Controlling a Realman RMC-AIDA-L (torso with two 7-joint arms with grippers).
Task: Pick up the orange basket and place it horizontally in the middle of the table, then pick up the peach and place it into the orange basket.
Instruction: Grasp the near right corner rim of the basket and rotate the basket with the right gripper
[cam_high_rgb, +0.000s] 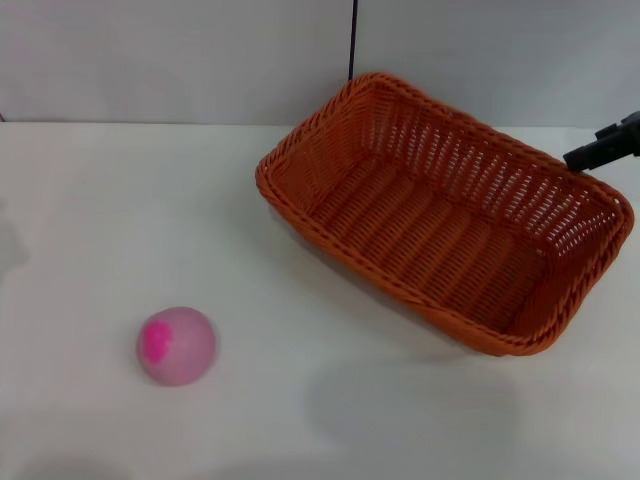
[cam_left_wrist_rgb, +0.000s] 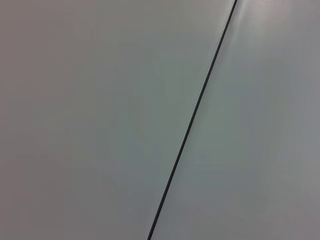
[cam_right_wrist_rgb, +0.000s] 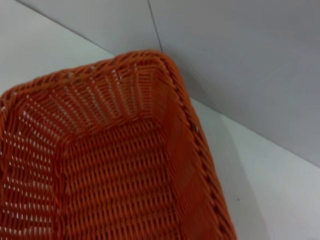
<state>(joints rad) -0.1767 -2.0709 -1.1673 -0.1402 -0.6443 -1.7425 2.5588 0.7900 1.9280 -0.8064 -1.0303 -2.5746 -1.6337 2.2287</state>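
The rectangular orange woven wicker basket (cam_high_rgb: 445, 215) sits askew, far-right on the glossy white table (cam_high_rgb: 90, 220); the small pink toy peach (cam_high_rgb: 176, 345) lies untouched; whether the right gripper (cam_high_rgb: 603, 146) at the rim is open, I cannot tell.

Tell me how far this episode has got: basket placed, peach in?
Nothing is finished. The orange basket sits askew toward the table's far right, empty. The right gripper is at its far rim; grip unclear. The peach lies untouched at front left. Left arm out of sight.

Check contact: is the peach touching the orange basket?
Apart. The head view shows the peach on the bare white table, a clear stretch of tabletop between it and the orange basket.
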